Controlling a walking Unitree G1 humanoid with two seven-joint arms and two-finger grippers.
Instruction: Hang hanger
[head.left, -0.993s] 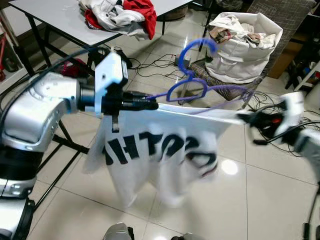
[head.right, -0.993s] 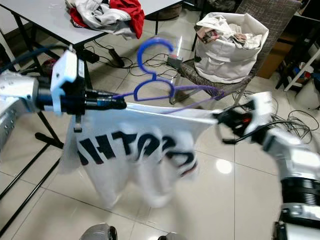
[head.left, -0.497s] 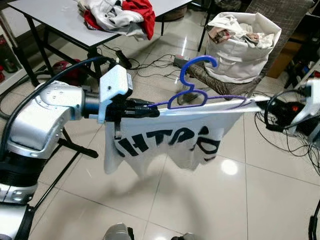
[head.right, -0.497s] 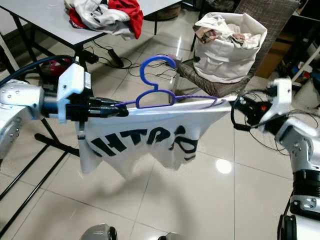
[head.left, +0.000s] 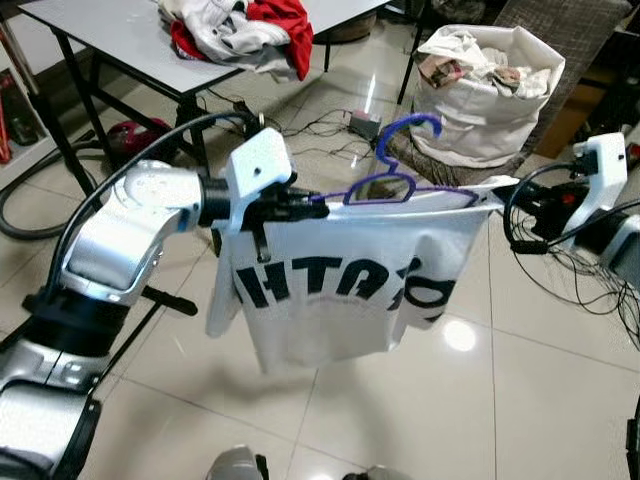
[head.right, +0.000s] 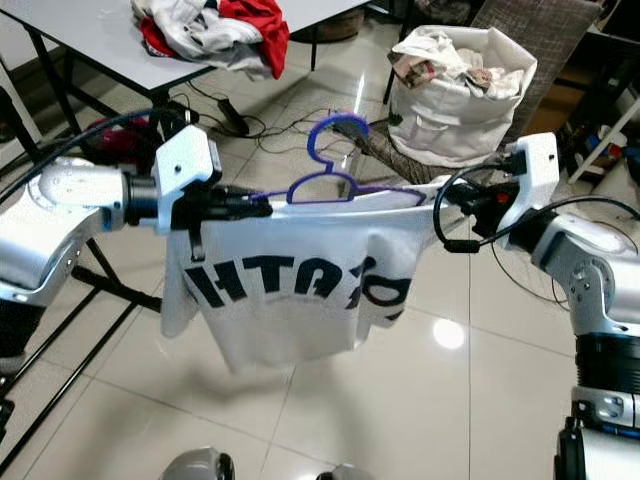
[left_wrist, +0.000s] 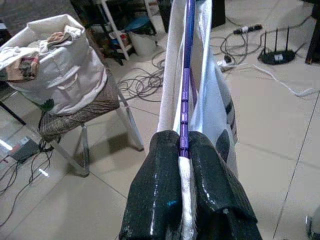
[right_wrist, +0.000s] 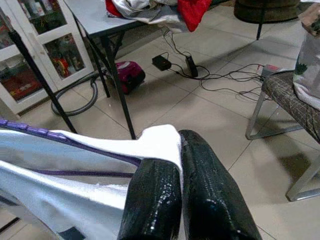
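Between the left gripper's (left_wrist: 184, 150) closed fingers (left_wrist: 160, 185) sits one end of the purple hanger (head.left: 385, 188) plus a fold of the white T-shirt (head.left: 330, 285); wrist view shows the purple bar running straight out from the pinch, cloth on both sides. Right gripper (right_wrist: 177, 145) fingers (right_wrist: 207, 185) also closed, clamped on the shirt's other shoulder edge, purple bar passing just beside them.

Hanger is in the air between both arms, in front of the robot, above the tiled floor (head.left: 500, 400). Long axis lies roughly level, running left to right from one gripper to the other. Hook (head.right: 335, 130) stands up from the middle, slightly nearer the left gripper, pointing up and away from the robot. Shirt drapes down off the bar, black lettering facing the camera, hem clear of the floor.

Farther out: grey table (head.left: 120, 40) with a pile of clothes (head.left: 245, 25) to the robot's left-front, white laundry bag (head.left: 490, 90) on a chair (head.right: 410, 160) ahead, cables (head.left: 310, 125) on the floor.

Judgement: no rail or rod in sight, so hanging is not yet possible. Both arms share the load; hook must be lifted over a rail with the bar kept level.
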